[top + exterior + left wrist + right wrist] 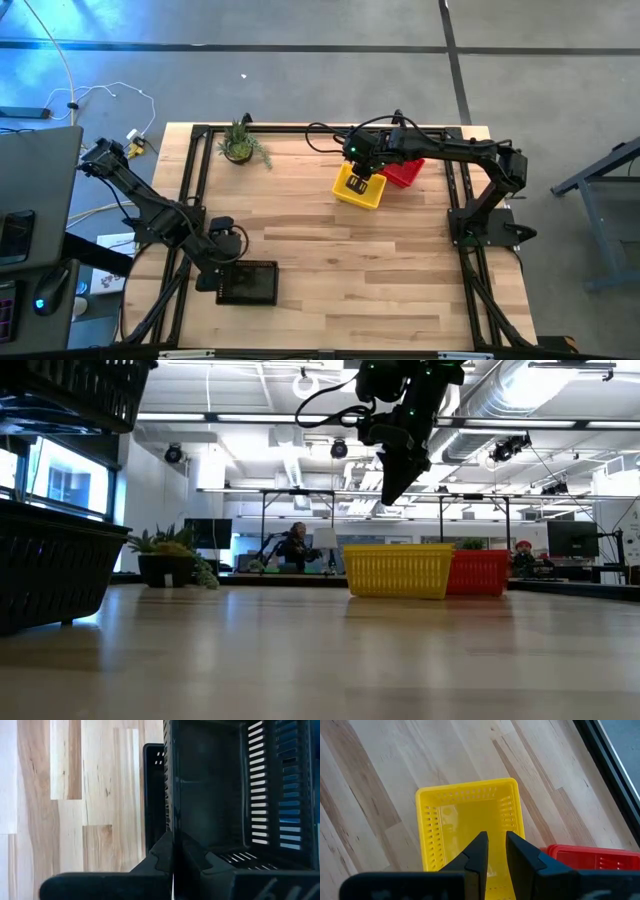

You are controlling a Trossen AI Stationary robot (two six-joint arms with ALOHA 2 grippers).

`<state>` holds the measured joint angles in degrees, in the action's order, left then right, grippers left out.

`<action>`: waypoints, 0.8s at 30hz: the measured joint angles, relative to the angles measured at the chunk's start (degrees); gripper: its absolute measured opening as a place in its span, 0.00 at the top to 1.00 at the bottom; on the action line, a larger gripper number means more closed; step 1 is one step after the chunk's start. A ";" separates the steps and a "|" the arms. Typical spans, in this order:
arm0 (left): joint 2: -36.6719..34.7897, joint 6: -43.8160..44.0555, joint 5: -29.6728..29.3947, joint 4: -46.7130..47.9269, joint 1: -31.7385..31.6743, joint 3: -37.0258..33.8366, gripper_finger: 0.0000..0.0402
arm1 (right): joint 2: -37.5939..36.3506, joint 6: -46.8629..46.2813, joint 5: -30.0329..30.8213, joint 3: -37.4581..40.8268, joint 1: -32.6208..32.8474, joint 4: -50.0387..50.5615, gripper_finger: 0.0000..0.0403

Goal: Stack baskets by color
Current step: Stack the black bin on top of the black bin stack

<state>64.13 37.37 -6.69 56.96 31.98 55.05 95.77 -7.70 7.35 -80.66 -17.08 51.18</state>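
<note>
Yellow basket touches red basket; right claw hovers above.

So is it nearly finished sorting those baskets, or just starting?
It seems well along. The yellow basket and red basket sit side by side. The left gripper is shut on a black basket above another black one. The right gripper hovers empty over the yellow.
</note>
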 joint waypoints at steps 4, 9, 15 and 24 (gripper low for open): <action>1.15 0.27 1.00 -0.17 0.05 0.00 1.00 | 0.00 0.00 0.00 -0.02 0.00 0.28 0.87; 2.50 1.55 2.40 -0.49 0.07 0.00 1.00 | -0.02 0.02 0.00 -0.02 0.00 0.39 0.87; 4.03 1.63 2.83 -0.67 0.07 0.00 1.00 | -0.04 0.02 -0.01 -0.02 0.00 0.60 0.87; 5.56 1.48 1.45 -0.85 0.07 0.00 1.00 | -0.04 0.13 0.00 -0.02 0.46 0.79 0.87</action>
<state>69.69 38.85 -5.23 56.12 32.05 55.05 95.72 -7.57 7.35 -80.68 -16.62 51.96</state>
